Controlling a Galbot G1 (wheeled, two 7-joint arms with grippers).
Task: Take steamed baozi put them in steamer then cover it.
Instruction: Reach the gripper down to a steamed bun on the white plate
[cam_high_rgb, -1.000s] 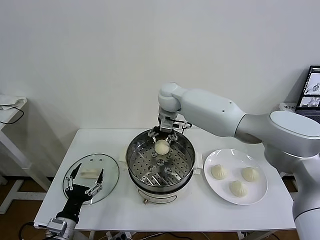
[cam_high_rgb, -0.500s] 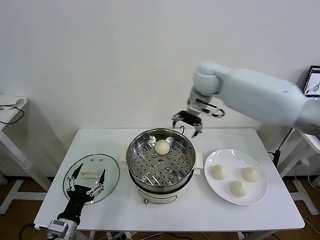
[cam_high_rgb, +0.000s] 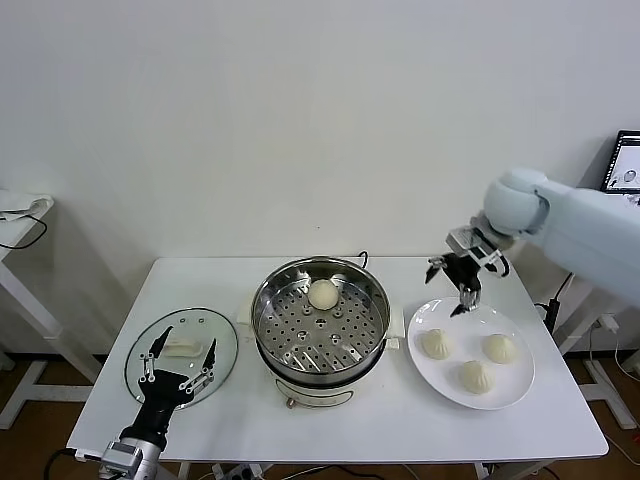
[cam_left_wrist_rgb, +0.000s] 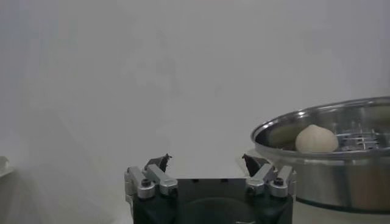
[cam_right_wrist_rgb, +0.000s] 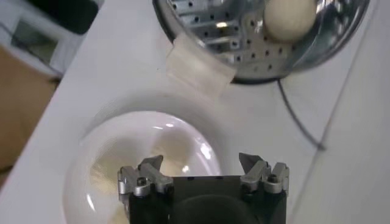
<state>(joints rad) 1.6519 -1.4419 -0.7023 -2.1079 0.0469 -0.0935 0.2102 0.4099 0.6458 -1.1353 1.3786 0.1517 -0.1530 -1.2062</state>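
Note:
One steamed baozi (cam_high_rgb: 323, 293) lies on the perforated tray at the far side of the shiny steamer (cam_high_rgb: 320, 350). Three more baozi (cam_high_rgb: 437, 343) (cam_high_rgb: 500, 348) (cam_high_rgb: 476, 376) rest on a white plate (cam_high_rgb: 520, 385) to the steamer's right. My right gripper (cam_high_rgb: 452, 287) hangs open and empty above the plate's far left edge. In the right wrist view the right gripper (cam_right_wrist_rgb: 201, 163) is over the plate (cam_right_wrist_rgb: 103, 152), with the steamer (cam_right_wrist_rgb: 244, 55) and its baozi (cam_right_wrist_rgb: 290, 17) beyond. The glass cover (cam_high_rgb: 215, 330) lies flat at the left. My left gripper (cam_high_rgb: 188, 342) waits open above it, and the left wrist view shows the left gripper (cam_left_wrist_rgb: 206, 161) empty.
The white table (cam_high_rgb: 500, 425) ends close in front of the plate and the cover. A black cable (cam_right_wrist_rgb: 298, 122) runs from the steamer's base across the table behind it. A monitor (cam_high_rgb: 622, 180) stands at the far right, off the table.
My right gripper has risen out of the steamer, leaving the baozi there, and swung right to above the plate. The left arm has barely moved.

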